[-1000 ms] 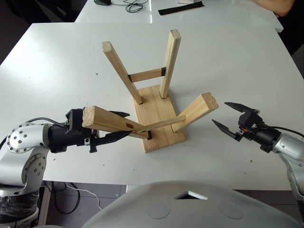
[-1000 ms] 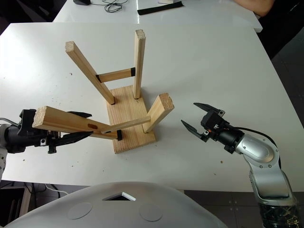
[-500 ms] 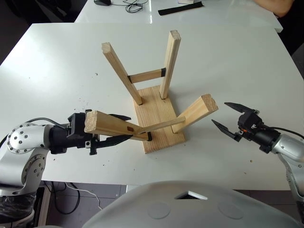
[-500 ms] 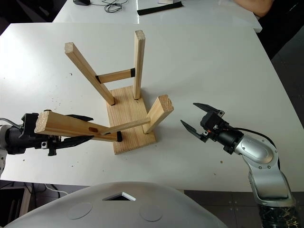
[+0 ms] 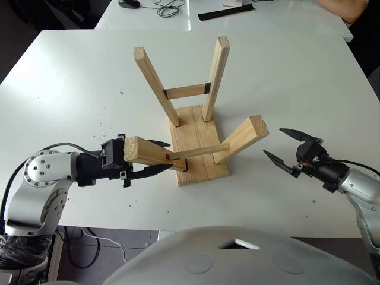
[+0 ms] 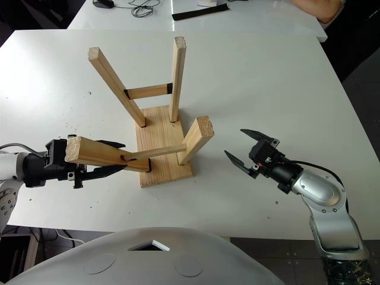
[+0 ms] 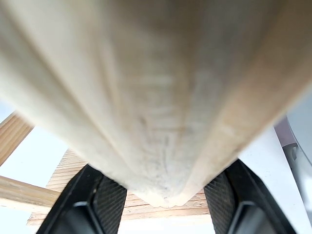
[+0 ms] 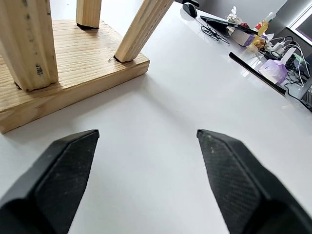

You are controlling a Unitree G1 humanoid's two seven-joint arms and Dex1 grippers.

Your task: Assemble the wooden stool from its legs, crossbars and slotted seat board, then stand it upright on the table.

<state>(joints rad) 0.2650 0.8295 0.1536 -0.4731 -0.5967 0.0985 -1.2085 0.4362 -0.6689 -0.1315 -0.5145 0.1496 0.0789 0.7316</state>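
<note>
The slotted seat board [image 5: 198, 129] lies flat on the white table. Two far legs [image 5: 155, 86] [image 5: 215, 78] stand in it, joined by a crossbar [image 5: 186, 91]. The near right leg [image 5: 240, 139] leans out to the right. A second crossbar [image 5: 199, 151] runs from it to the near left leg [image 5: 145, 152], which tilts low to the left. My left gripper [image 5: 161, 156] is shut on that leg, whose underside looms close in the left wrist view [image 7: 161, 97]. My right gripper [image 5: 274, 141] hovers open and empty to the right of the board [image 8: 73, 87].
Small wood crumbs [image 5: 110, 126] dot the table on the left. A second table behind carries a black strap [image 5: 225, 10] and cables [image 5: 169, 7]. The table's front edge runs close below both grippers. Bare tabletop lies right of the board.
My left gripper has carried the near left leg to the right, toward the seat board, and the leg now stands steeper. The right gripper has stayed in place, open.
</note>
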